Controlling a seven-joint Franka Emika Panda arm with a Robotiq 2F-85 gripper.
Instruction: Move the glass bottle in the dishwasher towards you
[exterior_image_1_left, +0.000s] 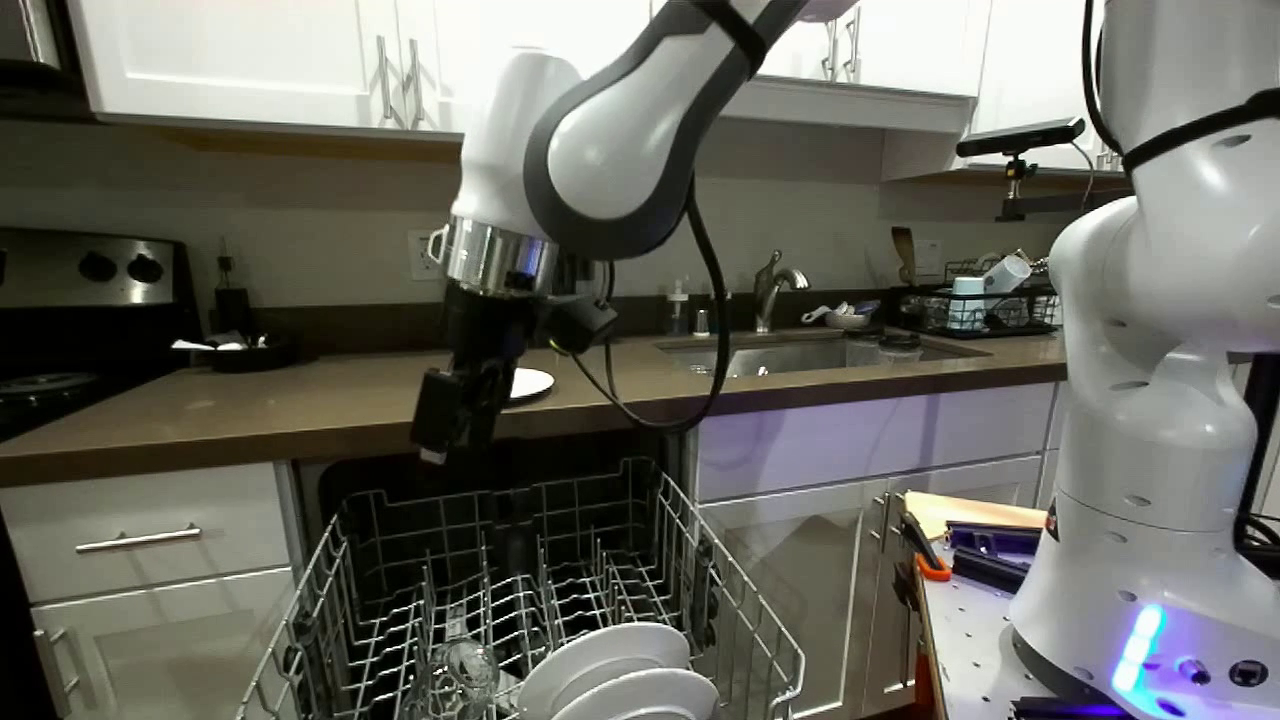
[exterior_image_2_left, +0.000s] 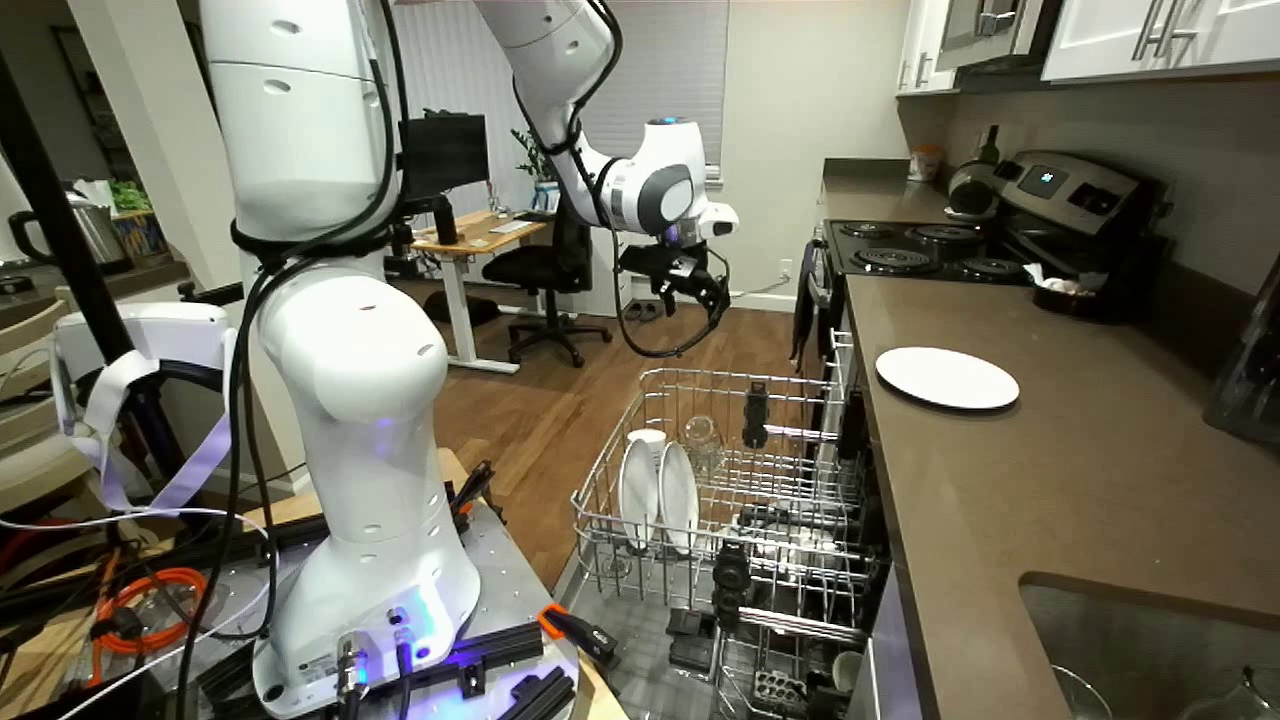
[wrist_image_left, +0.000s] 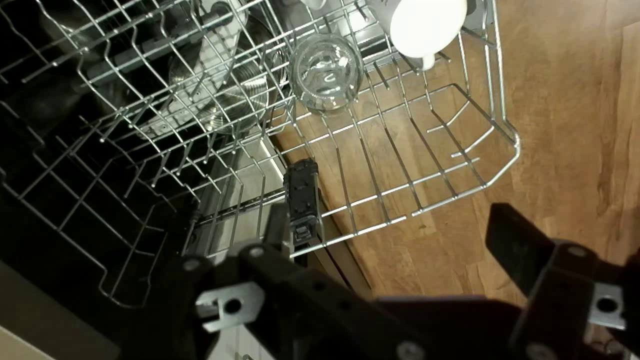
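Observation:
The dishwasher stands open with its upper wire rack (exterior_image_1_left: 737, 572) pulled out; the rack also shows in an exterior view (exterior_image_2_left: 740, 376) and the wrist view (wrist_image_left: 377, 195). The glass bottle (wrist_image_left: 327, 75) is a clear, round glass thing in the rack at the top middle of the wrist view. It also shows in both exterior views (exterior_image_1_left: 465, 672) (exterior_image_2_left: 703, 440), beside the plates. Its full shape is hard to make out. My gripper (wrist_image_left: 392, 230) is open and empty, with its fingers wide apart. In both exterior views it hangs above the rack (exterior_image_1_left: 456, 440) (exterior_image_2_left: 692, 300), apart from the bottle.
White plates (exterior_image_1_left: 605, 665) stand in the rack close to the bottle. A white cup (wrist_image_left: 427, 27) is beside the bottle in the wrist view. The counter (exterior_image_1_left: 300, 400) runs behind the rack and carries a white plate (exterior_image_2_left: 948, 378). A black stove (exterior_image_2_left: 920, 245) stands beyond.

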